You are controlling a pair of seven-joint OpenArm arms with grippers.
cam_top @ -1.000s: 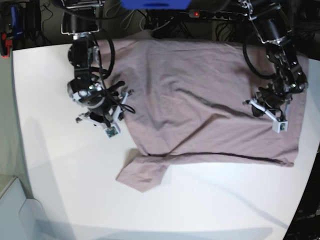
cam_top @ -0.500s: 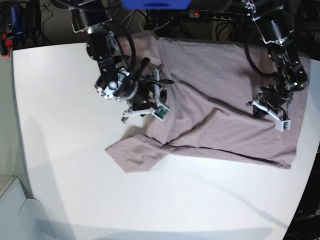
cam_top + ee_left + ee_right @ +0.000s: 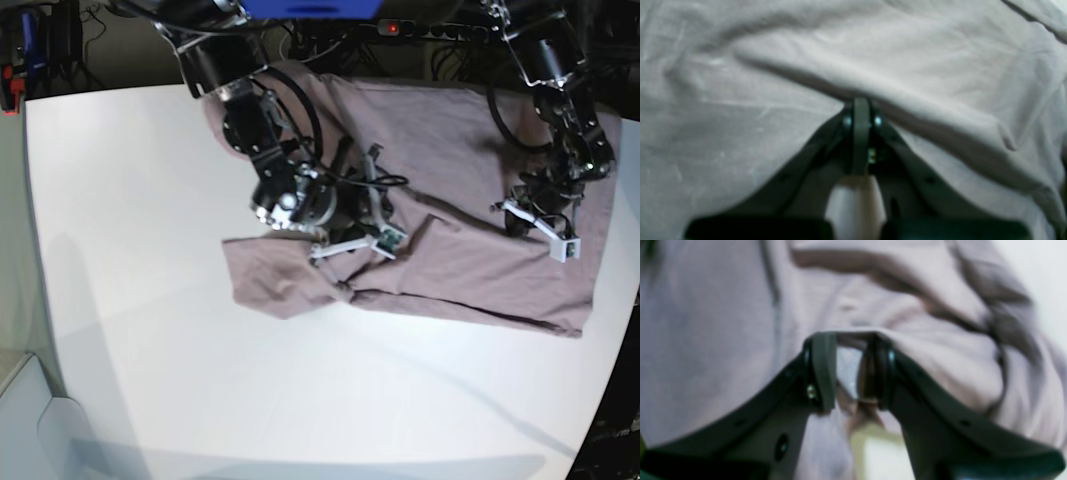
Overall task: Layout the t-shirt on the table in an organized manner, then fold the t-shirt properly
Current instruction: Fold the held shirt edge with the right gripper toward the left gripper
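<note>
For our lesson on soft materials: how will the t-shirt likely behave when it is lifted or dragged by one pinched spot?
Probably floppy: the t-shirt bunches into ridges around the right pincer, which is part open. It likely trails rather than moving whole; one sleeve lies loose on the table. It seems light, since the shut left pincer props up a crease.

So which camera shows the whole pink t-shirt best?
The base view: the t-shirt shows nearly whole, spread across the table. Both wrist views show only blurry close-up cloth around each gripper.
</note>
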